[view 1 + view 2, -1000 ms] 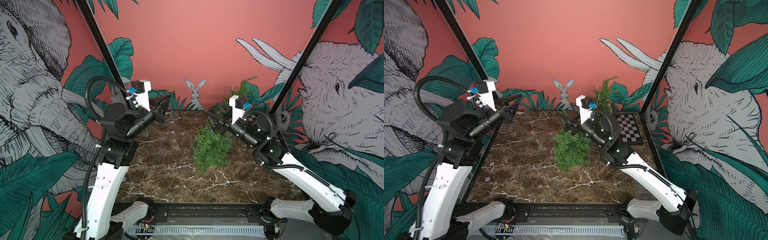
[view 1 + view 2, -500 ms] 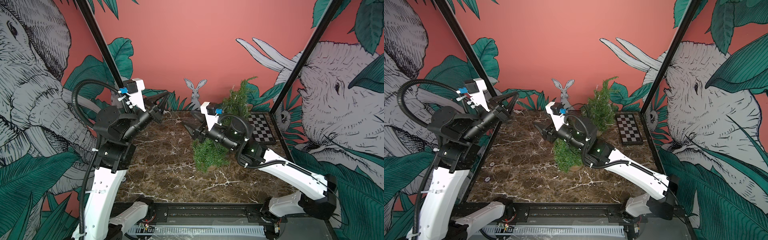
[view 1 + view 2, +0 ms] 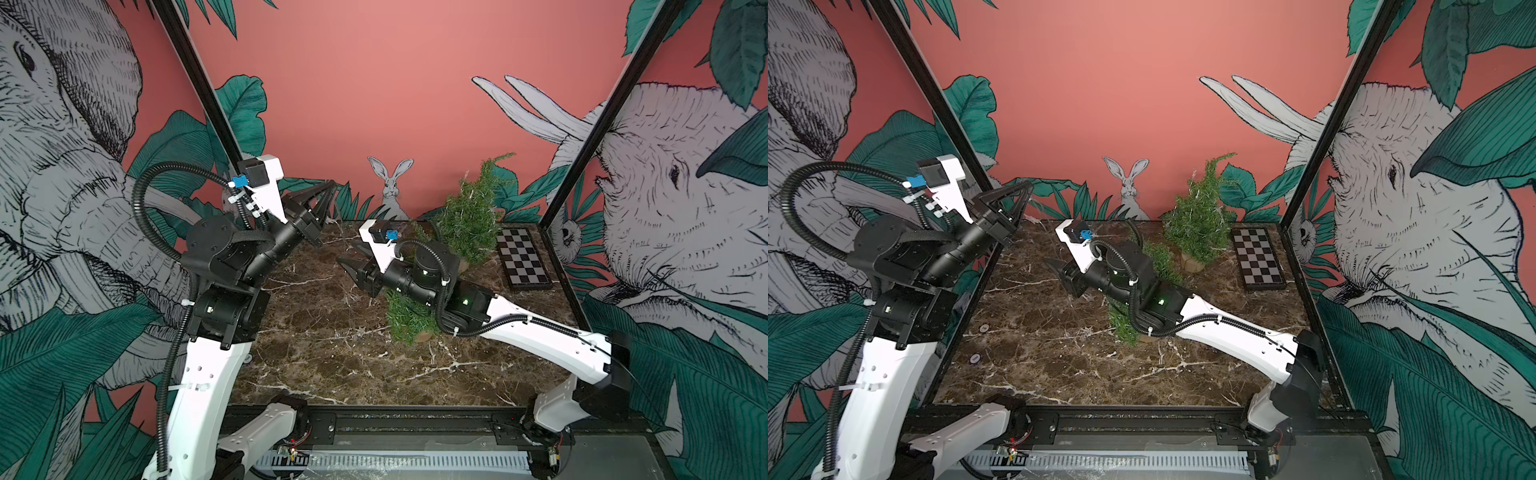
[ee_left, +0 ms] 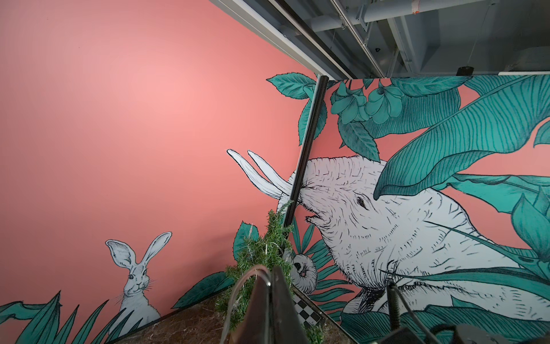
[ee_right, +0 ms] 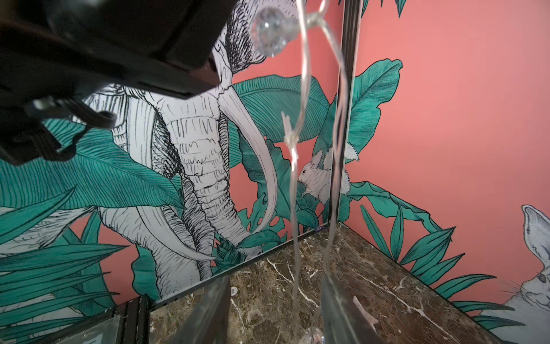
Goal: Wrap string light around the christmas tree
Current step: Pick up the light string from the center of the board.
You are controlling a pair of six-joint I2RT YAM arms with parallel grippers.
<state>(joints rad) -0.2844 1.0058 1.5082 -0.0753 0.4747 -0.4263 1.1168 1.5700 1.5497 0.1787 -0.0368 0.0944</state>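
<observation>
Marble table in both top views: L gripper raised back-left, R gripper mid-table over a second tree, christmas tree upright at the back near a checkerboard. L wrist: pincer clenched on the string light, thin clear wire looping off its tips. R wrist: strands run between parted, empty jaws, faceted bulb above; prob. a handover, so next R must pinch the wire, then lead it round the tree.

Robot lab test cell: black frame posts hold printed jungle mural panels around a marble-pattern tabletop. Two white robot arms sit on a front rail, checkerboard at the far side. Bare ceiling above the cell with what look like pipes.
</observation>
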